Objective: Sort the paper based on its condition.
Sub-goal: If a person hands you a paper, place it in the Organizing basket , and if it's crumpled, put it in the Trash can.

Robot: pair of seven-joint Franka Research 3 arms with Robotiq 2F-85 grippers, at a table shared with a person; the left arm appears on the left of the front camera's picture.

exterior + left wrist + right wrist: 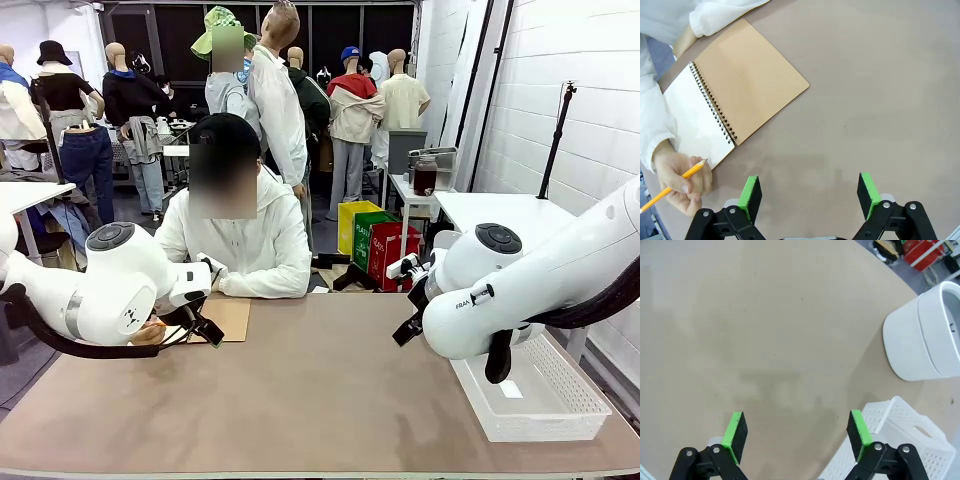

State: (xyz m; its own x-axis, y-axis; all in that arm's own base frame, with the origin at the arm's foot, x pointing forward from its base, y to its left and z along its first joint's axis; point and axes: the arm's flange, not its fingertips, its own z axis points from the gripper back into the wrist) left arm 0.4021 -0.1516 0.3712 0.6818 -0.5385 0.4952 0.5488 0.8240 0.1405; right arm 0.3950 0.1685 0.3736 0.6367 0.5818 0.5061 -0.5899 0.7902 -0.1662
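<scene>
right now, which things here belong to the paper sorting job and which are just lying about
Job, likely: open notebook's white page, white mesh basket, white round tub.
Lying about: pencil in the person's hand, small label in the basket.

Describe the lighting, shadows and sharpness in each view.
Front view: even light, sharp, table edge bowed by the lens. Left wrist view: crisp spiral notebook, soft shadow ahead of the left gripper. Right wrist view: faint mottled shadows on the table, white mesh basket bright.
</scene>
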